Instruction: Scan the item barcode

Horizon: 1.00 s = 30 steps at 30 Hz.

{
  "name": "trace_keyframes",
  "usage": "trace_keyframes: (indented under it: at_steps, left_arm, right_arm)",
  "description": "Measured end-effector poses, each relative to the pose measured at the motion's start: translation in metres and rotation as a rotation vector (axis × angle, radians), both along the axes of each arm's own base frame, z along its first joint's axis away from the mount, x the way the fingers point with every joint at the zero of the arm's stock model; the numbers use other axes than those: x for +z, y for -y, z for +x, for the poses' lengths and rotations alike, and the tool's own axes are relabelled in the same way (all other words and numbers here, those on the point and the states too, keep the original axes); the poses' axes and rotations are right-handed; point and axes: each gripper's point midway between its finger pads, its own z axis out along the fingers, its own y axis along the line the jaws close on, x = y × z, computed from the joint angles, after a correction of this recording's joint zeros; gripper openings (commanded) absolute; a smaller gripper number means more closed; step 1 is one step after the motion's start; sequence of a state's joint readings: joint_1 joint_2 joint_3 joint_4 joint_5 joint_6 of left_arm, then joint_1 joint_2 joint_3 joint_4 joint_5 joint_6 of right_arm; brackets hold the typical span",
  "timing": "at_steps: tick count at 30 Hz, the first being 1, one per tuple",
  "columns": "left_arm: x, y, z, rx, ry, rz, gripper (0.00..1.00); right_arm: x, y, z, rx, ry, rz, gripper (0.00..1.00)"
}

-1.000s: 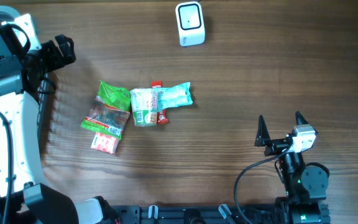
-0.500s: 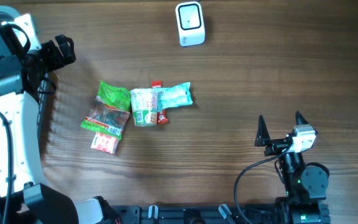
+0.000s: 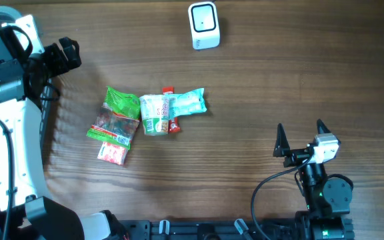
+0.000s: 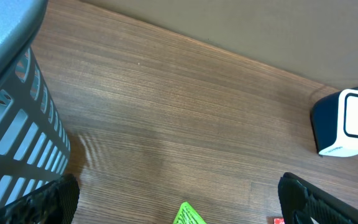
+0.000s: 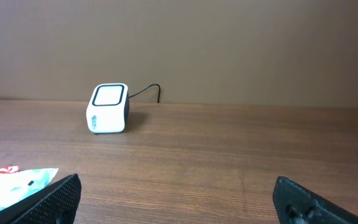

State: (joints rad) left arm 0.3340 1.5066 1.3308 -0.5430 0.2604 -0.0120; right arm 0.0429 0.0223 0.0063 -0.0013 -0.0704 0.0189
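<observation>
Several snack packets lie in a heap left of the table's middle: a green packet [image 3: 121, 103], a white and green packet [image 3: 154, 115], a pale teal packet [image 3: 189, 102] and a thin red bar [image 3: 171, 125]. The white barcode scanner [image 3: 203, 25] stands at the far edge. My left gripper [image 3: 71, 53] hovers open up left of the heap, holding nothing. In the left wrist view only the green packet's tip [image 4: 188, 214] shows between the wide black fingers [image 4: 55, 202]. My right gripper [image 3: 300, 128] stands open and empty at the near right, facing the scanner [image 5: 109, 108].
A grey slatted basket [image 4: 11, 124] stands at the left edge beside my left arm. A clear packet with red contents [image 3: 114, 127] and a small red and white packet [image 3: 112, 153] lie at the heap's near left. The scanner's cable [image 5: 145, 92] runs behind it.
</observation>
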Motion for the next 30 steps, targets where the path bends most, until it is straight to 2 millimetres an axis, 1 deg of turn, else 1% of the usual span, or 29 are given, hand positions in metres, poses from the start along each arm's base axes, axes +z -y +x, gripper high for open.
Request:
trace_keyframes:
  at_steps: [18, 23, 25, 27, 30]
  left_arm:
    - [0.0, 0.0, 0.0, 0.0, 0.0, 0.0, 1.0]
    - [0.0, 0.0, 0.0, 0.0, 0.0, 0.0, 1.0]
    - [0.0, 0.0, 0.0, 0.0, 0.0, 0.0, 1.0]
    - [0.0, 0.0, 0.0, 0.0, 0.0, 0.0, 1.0]
    - [0.0, 0.0, 0.0, 0.0, 0.0, 0.0, 1.0]
  right_arm:
    - [0.0, 0.0, 0.0, 0.0, 0.0, 0.0, 1.0]
    - [0.0, -0.004, -0.001, 0.025, -0.001, 0.011, 1.0]
    - [0.0, -0.007, -0.001, 0.038, -0.009, 0.073, 1.0]
    - [0.0, -0.009, -0.001, 0.048, -0.029, 0.224, 1.0]
    - [-0.004, -0.025, -0.004, 0.135, -0.084, 0.343, 1.0]
